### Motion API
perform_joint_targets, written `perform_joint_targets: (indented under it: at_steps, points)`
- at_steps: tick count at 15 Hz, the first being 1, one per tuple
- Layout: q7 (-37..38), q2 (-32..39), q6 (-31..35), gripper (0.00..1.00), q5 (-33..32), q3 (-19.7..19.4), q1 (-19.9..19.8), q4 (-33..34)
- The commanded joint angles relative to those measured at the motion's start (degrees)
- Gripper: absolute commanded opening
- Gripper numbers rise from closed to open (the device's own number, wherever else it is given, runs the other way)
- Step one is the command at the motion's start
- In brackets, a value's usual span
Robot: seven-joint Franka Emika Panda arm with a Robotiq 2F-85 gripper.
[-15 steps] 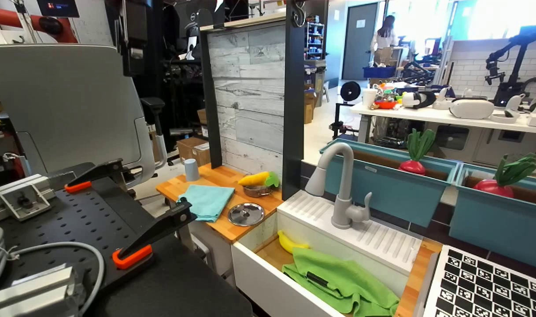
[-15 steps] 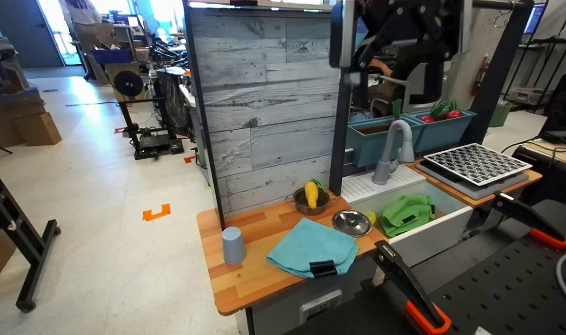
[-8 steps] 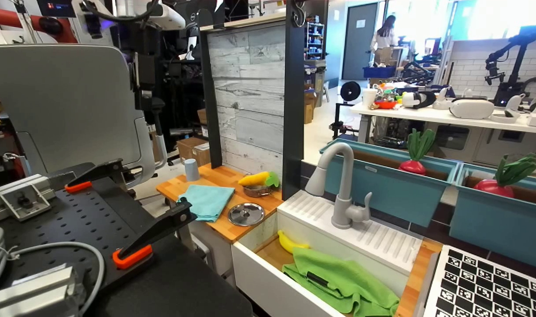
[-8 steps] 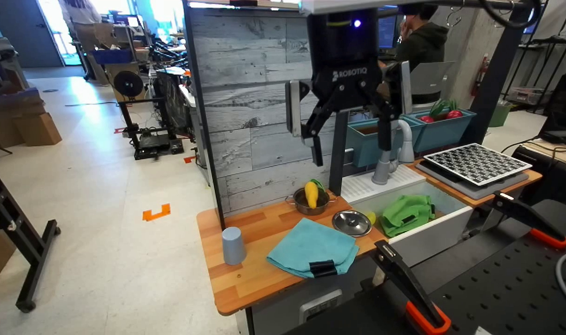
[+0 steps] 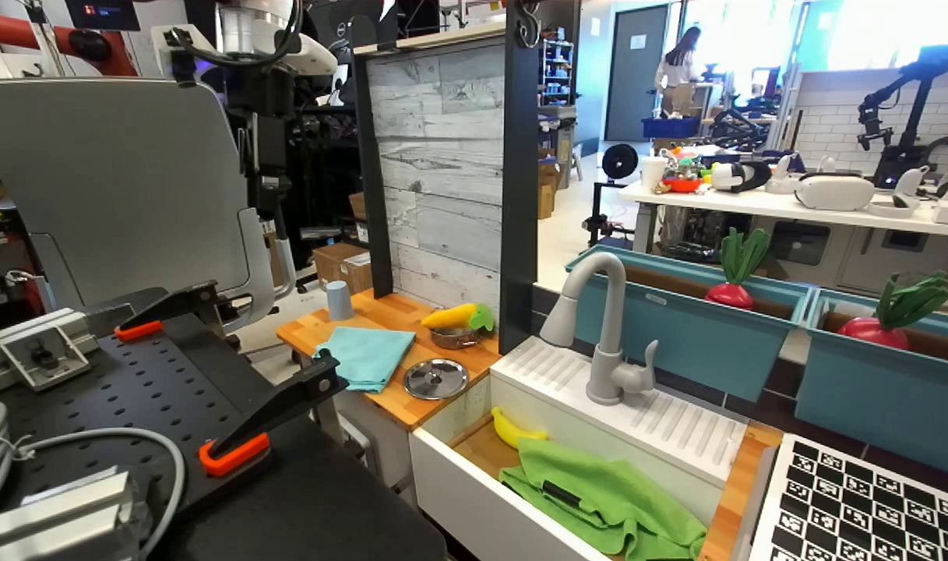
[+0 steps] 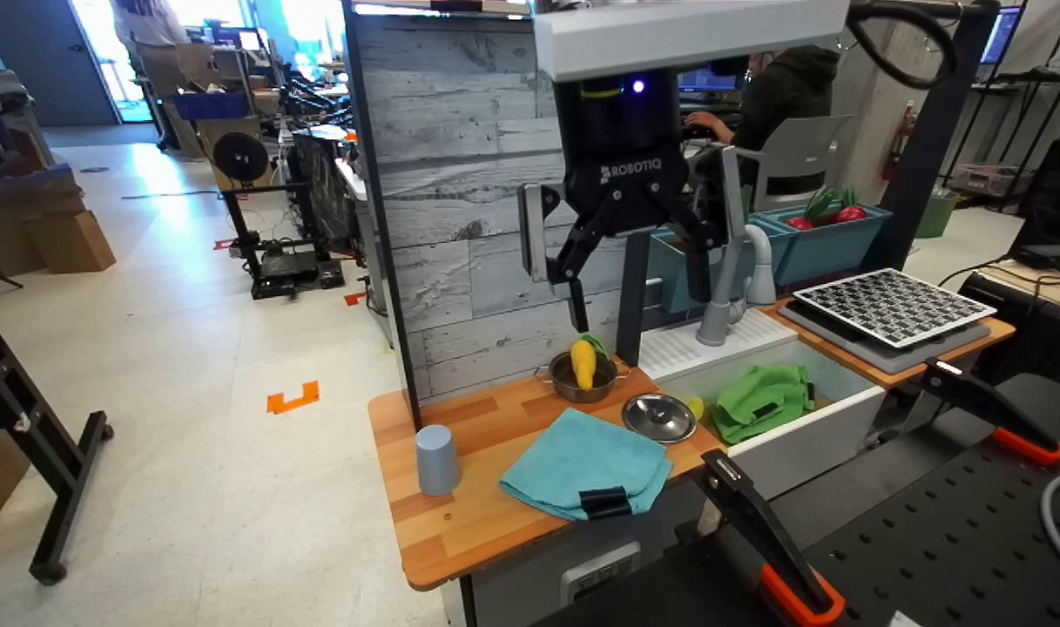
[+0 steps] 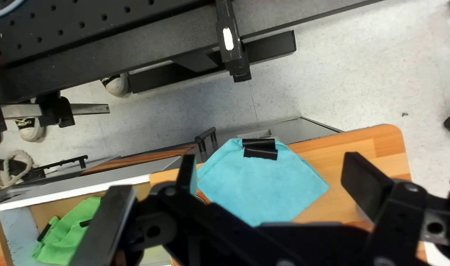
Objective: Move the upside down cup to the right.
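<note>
The upside down cup is grey-blue and stands at a corner of the wooden counter (image 6: 486, 522). The cup shows in both exterior views (image 5: 339, 301) (image 6: 437, 461). In the wrist view it is mostly hidden; a pale sliver behind the right-hand finger may be part of it. My gripper (image 6: 638, 305) is open and empty, pointing down, in the air well above the counter. In that view it hangs up and to the right of the cup, apart from it. In the wrist view the open fingers (image 7: 274, 173) frame the teal cloth (image 7: 265, 181) on the counter below.
A metal pot (image 6: 573, 387) holding a yellow toy vegetable (image 6: 584, 364) and a metal lid (image 6: 658, 418) share the counter. A panelled wall (image 6: 503, 218) stands behind. The sink with faucet (image 5: 610, 327), banana (image 5: 516, 428) and green cloth (image 5: 606, 495) adjoins it. Clamps (image 6: 769, 531) edge the black table.
My open gripper has come down from the top of the view. In the last half second it has dropped a little further and shifted. The cup has not moved.
</note>
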Motion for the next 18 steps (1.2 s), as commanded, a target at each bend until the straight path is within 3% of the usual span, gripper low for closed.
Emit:
perform_joint_targets:
  at_steps: [1, 10, 13, 18]
  points:
    - [3.9, 1.8, 1.1, 1.00, -1.1, -2.4, 2.4, 1.9]
    - [18.2, 12.3, 15.9, 1.00, -4.5, -6.5, 10.1, 8.2]
    - [22.9, 16.2, 18.5, 1.00, -6.6, -9.0, 13.8, 10.3]
    - [26.7, 23.6, 22.4, 1.00, -4.8, -10.6, 16.7, 15.0]
